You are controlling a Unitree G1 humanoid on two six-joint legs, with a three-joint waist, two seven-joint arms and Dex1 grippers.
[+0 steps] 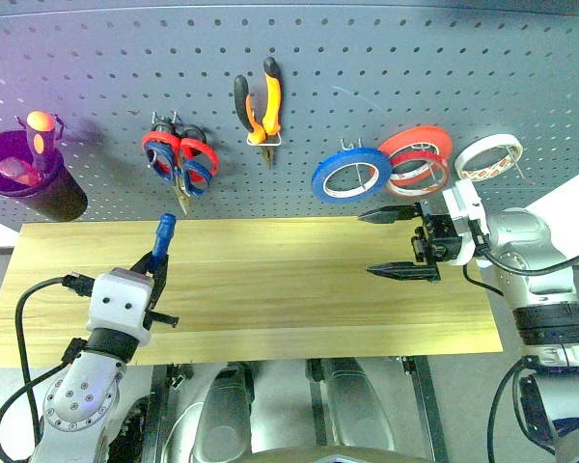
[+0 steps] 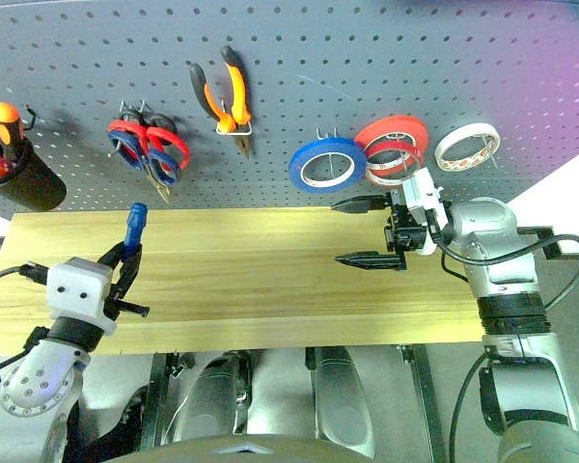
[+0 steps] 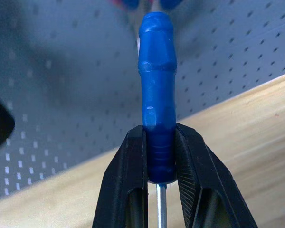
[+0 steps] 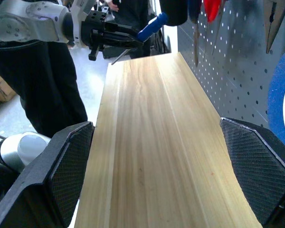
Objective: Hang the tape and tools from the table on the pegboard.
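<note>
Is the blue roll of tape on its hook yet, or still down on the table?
On its hook: the blue tape hangs from a wire hook on the pegboard, above the table, beside the red-orange rolls.

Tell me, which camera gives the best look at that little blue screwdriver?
The left wrist view: the blue screwdriver looms close, handle clamped in the left gripper, steel shaft below. Both eye views show it small, raised over the table. The right wrist view shows it far off.

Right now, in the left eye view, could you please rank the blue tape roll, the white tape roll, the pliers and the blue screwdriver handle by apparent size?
1. Pliers, longest.
2. Blue tape roll.
3. White tape roll, slightly smaller, though it hangs tilted, so that is unsure.
4. Blue screwdriver handle, smallest, though nearer the camera, in the left pincer.
</note>
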